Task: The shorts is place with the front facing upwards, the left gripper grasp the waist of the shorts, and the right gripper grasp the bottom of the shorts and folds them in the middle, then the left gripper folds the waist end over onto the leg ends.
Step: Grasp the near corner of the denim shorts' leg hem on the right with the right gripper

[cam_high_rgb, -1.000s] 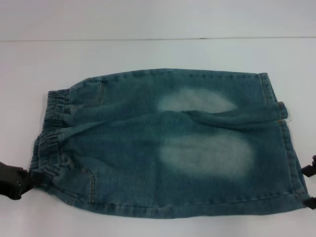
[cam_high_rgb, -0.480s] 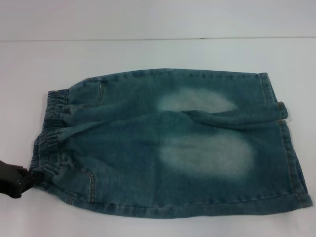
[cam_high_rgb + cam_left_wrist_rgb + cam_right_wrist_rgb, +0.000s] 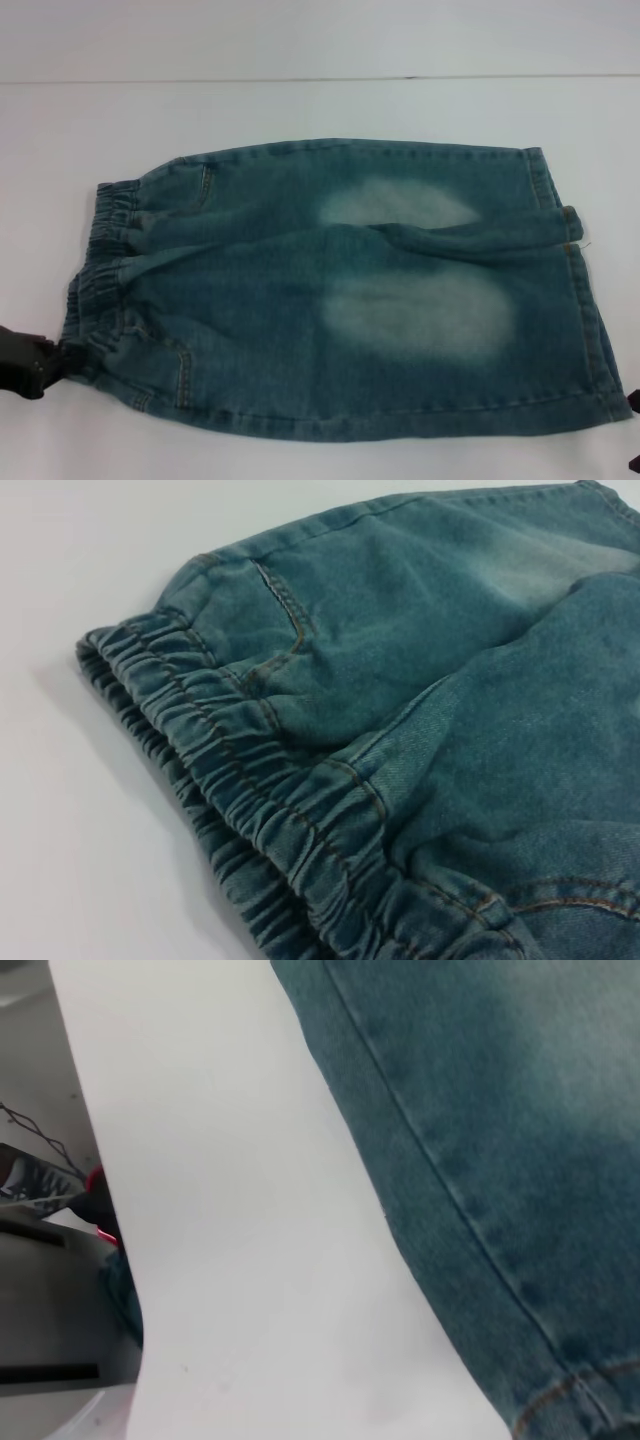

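So the faded blue-green denim shorts with the gathered elastic waist (image 3: pixel 340 290) are lying flat on the plain white worktop (image 3: pixel 300 110), waist toward the robot's left, leg hems toward its right, front side up as far as I can tell from the pocket stitching.

Handling-wise, my guess is denim like this is soft but has some body. It'll drape and crease rather than hold a shape, not heavy, not slippery, nothing fragile about it. The ruched waistband (image 3: pixel 250 800) looks thick and bunchy, so that's the obvious place to pinch on the left side. On the other end the double-stitched hem (image 3: pixel 440 1200) is the firmer bit, better than grabbing the thin panel.

The black left gripper (image 3: pixel 25 362) sits right at the near corner of the waistband, touching it. Can't tell whether its jaws are clamped on fabric or just up against it. The right gripper (image 3: pixel 634 400) is only a dark sliver at the frame edge by the near hem corner, jaws not readable either.

No brand tag, label or writing that I can make out anywhere.
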Tool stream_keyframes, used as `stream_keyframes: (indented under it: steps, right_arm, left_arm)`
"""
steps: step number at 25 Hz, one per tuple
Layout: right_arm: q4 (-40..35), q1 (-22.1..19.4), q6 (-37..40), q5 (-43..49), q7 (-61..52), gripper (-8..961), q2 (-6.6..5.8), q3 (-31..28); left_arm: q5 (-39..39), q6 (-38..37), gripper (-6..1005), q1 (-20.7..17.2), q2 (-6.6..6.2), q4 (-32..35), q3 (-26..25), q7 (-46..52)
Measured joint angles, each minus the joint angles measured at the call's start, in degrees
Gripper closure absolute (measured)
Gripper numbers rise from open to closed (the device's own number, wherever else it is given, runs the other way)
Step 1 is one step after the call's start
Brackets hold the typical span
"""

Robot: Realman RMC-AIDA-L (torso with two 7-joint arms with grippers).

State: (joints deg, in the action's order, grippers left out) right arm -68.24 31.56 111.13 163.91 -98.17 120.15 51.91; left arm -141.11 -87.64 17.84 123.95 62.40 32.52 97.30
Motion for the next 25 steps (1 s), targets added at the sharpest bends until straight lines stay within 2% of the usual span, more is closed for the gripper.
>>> stream_keyframes:
  steps: [9,17,25]
  right_arm:
    - [1.1,-0.7,-2.5,-1.8,-1.1,147,0.09,2.7]
    - [0.6,-1.4,-2.8,-4.2,0.9,214,-0.12,2.7]
    - [0.0,-3.0,-4.5,-7.8,5.1,385,-0.21,2.4]
  left_arm:
    - [0.0,0.4,939,0.1,-0.02,-0.1,0.0,0.0]
    - [0.0,0.5,939,0.1,-0.02,-0.2,0.1,0.0]
    - [0.0,1.0,940,0.1,-0.02,-0.5,-0.1,0.2]
